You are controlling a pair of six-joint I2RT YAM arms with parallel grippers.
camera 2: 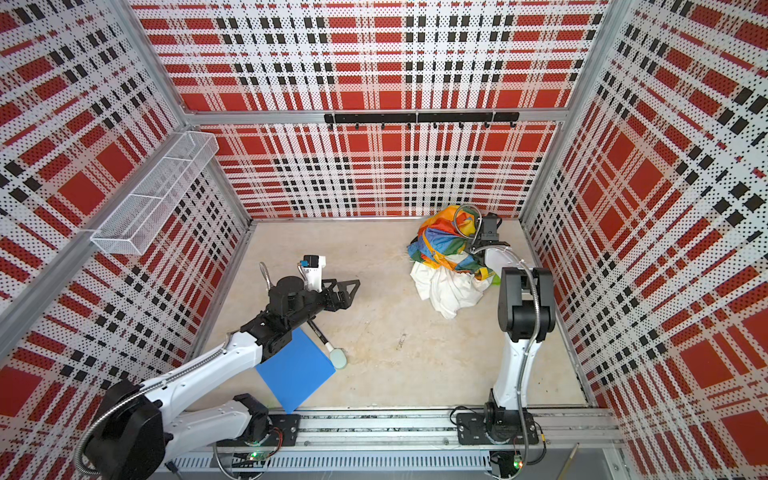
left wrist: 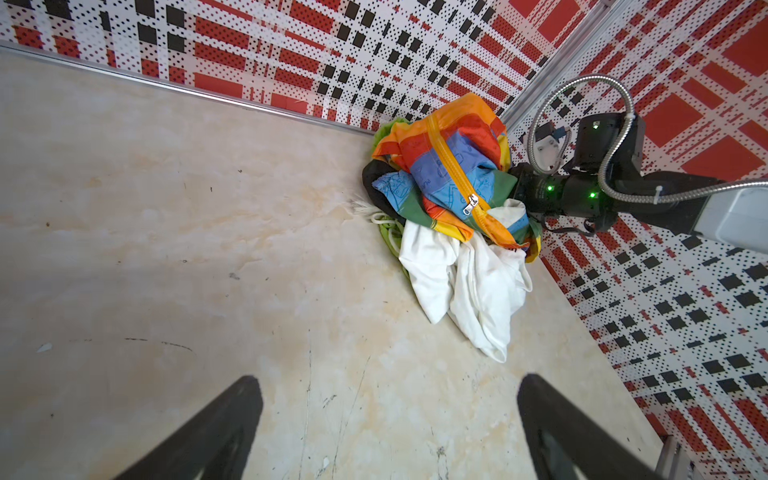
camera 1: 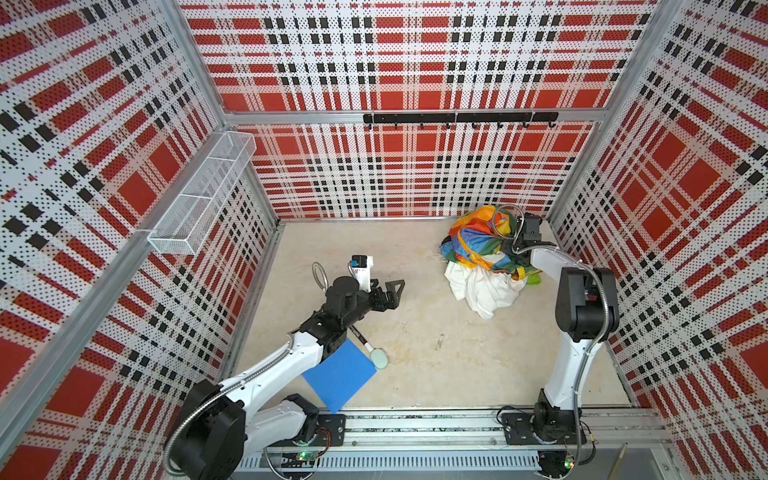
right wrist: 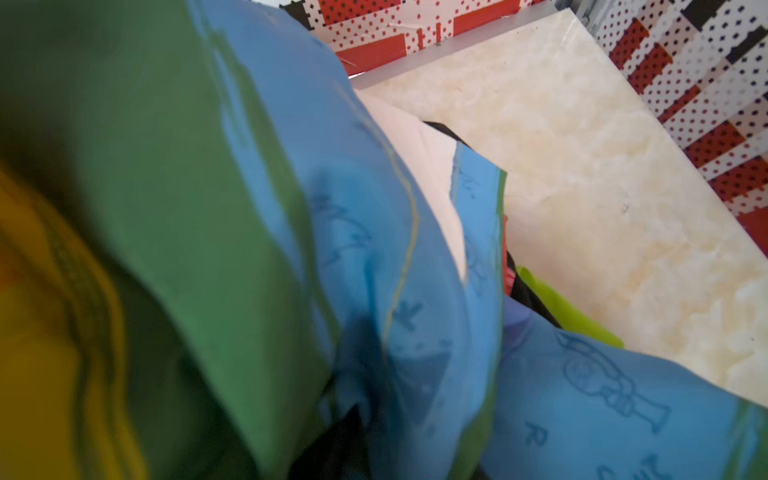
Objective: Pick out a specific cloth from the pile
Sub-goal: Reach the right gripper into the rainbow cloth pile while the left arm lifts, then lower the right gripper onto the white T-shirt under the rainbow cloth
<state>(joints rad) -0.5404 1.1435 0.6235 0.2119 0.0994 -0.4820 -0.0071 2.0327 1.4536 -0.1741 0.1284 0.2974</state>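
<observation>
- Two tools work this scene. The left tool (camera 1: 390,291) hangs over the bare tabletop (camera 1: 424,340), jaws wide apart with nothing between them, well apart from the pile (camera 1: 486,253).
- Your right tool (left wrist: 519,188) is buried in the pile's right side under the patchwork cloth (camera 1: 478,237). You cannot tell how its jaws stand or whether it grips anything.
- The pile sits in the far right corner of the tabletop.
- The white cloth (camera 1: 484,289) lies crumpled at the pile's near side, its upper part under the patchwork cloth, the rest spilling onto the tabletop.
- A lime-green piece (camera 1: 534,277) peeks out just to its right.
- A blue sheet (camera 1: 340,374) lies at the front left.
</observation>
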